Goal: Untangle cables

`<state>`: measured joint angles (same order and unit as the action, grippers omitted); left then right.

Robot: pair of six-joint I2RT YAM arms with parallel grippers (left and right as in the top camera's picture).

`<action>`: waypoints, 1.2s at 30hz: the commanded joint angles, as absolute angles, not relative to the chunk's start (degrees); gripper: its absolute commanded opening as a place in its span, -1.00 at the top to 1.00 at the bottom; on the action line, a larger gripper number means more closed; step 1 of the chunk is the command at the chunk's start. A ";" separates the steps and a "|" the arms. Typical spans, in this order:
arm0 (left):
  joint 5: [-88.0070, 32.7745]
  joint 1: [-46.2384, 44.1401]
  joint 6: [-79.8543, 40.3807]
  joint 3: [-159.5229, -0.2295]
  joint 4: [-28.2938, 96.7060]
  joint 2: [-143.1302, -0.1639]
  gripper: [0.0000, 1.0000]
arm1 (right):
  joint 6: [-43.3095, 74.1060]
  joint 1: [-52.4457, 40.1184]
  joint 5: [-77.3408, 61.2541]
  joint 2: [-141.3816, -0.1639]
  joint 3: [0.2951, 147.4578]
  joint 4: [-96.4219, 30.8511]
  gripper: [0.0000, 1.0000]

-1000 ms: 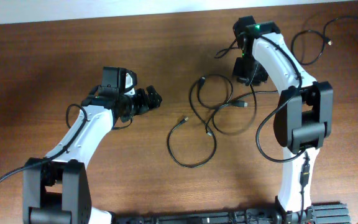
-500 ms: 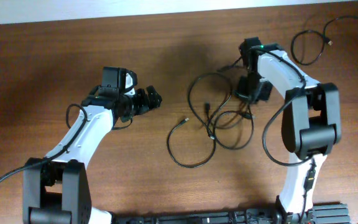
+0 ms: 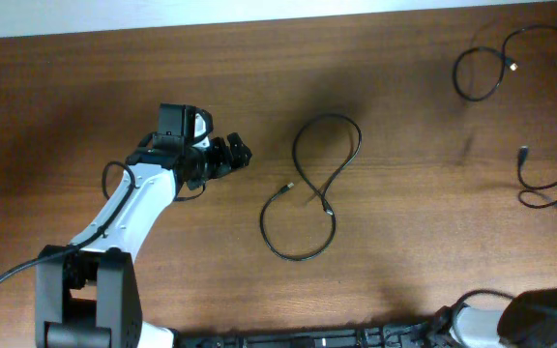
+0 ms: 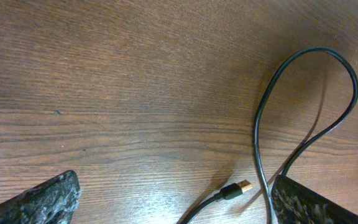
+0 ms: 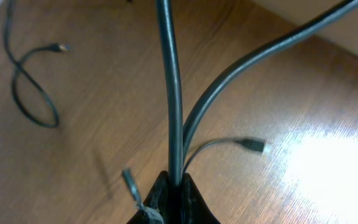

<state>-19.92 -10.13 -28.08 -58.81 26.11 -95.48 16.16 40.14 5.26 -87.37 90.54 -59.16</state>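
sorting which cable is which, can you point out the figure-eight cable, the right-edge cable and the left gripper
figure-eight cable [image 3: 329,116], overhead view, top of its upper loop
right-edge cable [image 3: 522,152], overhead view, its upper plug end
left gripper [image 3: 242,152], overhead view, midway between its fingertips

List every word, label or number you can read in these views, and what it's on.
None legible. No print shows on the cables, the gold plug, the left hand, the right hand or the table.
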 commanded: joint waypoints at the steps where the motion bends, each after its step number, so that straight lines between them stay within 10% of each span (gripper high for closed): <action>1: -19.70 -10.13 -26.92 -58.85 26.02 -95.79 -0.97 | 14.83 40.16 3.01 -93.14 91.00 -57.52 0.92; 6: -19.70 -10.11 -26.92 -58.85 26.02 -95.79 -0.97 | 5.91 40.27 5.41 -114.83 90.91 -51.96 0.90; 9: -19.70 -10.13 -26.92 -58.85 26.04 -95.79 -0.97 | 6.00 40.49 11.16 -121.05 90.91 -51.64 0.52; 10: -19.70 -10.11 -26.92 -58.85 26.02 -95.79 -0.97 | 6.74 40.49 10.70 -121.05 91.05 -52.12 -0.42; 12: -19.70 -10.09 -26.92 -58.85 26.04 -95.79 -0.97 | 11.03 40.49 10.57 -119.31 94.48 -56.14 -0.96; 18: -19.70 -10.09 -26.92 -58.85 26.02 -95.79 -0.98 | 12.49 34.28 -10.68 -108.92 104.92 -67.00 -0.97; 28: -21.26 -8.38 -30.15 -59.20 23.11 -95.55 -0.98 | 12.53 -9.23 -13.34 -109.23 85.12 -58.33 -0.97; 36: -27.05 18.55 -26.94 -59.94 42.98 -85.03 -0.97 | 2.04 -24.16 -12.88 -109.23 67.22 -42.04 -0.99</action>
<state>-25.78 13.82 -29.85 -59.61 38.59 -87.48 8.58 -22.17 -12.95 -109.54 69.10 -43.16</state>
